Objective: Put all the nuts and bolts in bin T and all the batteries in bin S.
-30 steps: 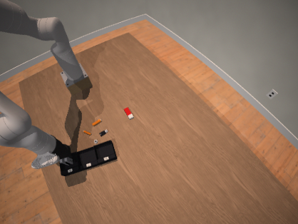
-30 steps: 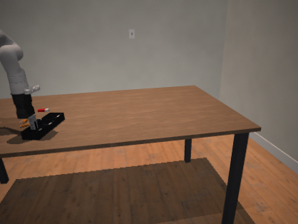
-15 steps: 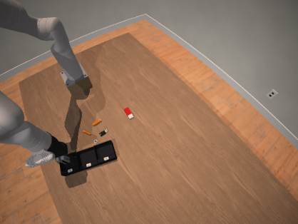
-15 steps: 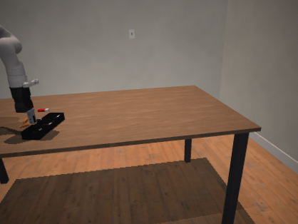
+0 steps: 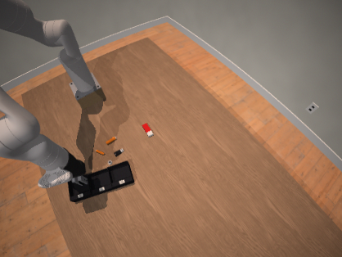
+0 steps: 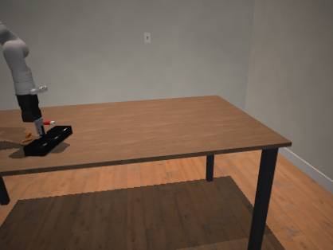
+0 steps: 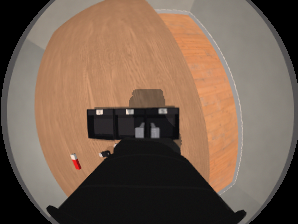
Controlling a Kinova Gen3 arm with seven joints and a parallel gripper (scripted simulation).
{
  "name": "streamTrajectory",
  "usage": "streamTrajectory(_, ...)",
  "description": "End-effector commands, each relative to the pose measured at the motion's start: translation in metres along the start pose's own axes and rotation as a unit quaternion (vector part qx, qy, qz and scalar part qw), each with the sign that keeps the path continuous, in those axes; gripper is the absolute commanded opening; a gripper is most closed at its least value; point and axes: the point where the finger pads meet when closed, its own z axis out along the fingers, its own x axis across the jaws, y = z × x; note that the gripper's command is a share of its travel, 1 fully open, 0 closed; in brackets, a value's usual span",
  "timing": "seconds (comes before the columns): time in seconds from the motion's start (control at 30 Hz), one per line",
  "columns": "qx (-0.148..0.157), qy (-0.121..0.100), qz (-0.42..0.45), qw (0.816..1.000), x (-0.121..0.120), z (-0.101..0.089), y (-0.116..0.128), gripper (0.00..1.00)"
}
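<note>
My gripper [image 5: 84, 182] [image 6: 41, 134] [image 7: 147, 127] points down near the divider between two compartments of the black three-part bin tray [image 5: 102, 192] [image 6: 36, 152] [image 7: 115, 125]. Its fingers stand a little apart, with nothing visible between them. White labels mark the bins; their letters are too small to read. No contents can be made out in the dark bins. A small metal nut [image 5: 110, 162] lies just outside the tray. Two orange cylinders, one larger [image 5: 111, 140] [image 6: 28, 134] and one smaller [image 5: 100, 152] [image 6: 27, 140], lie beyond it; whether they are batteries is unclear.
A small black item with a light end [image 5: 119, 152] [image 7: 105, 154] lies near the tray. A red and white block [image 5: 147, 129] [image 6: 48, 123] [image 7: 76, 162] lies farther off. The arm's base [image 5: 85, 86] stands at the table's far end.
</note>
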Motion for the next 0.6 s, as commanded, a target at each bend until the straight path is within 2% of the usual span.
streamTrajectory(0.0,0.001,0.0,-0.008,1.0,-0.017,-0.001,-0.001,0.31)
streamTrajectory(0.23,0.001,0.0,-0.008,1.0,-0.051,-0.001,0.0,0.31)
streamTrajectory(0.47,0.001,0.0,-0.008,1.0,-0.051,-0.001,0.0,0.31)
streamTrajectory(0.57,0.001,0.0,-0.008,1.0,-0.051,0.007,0.0,0.31)
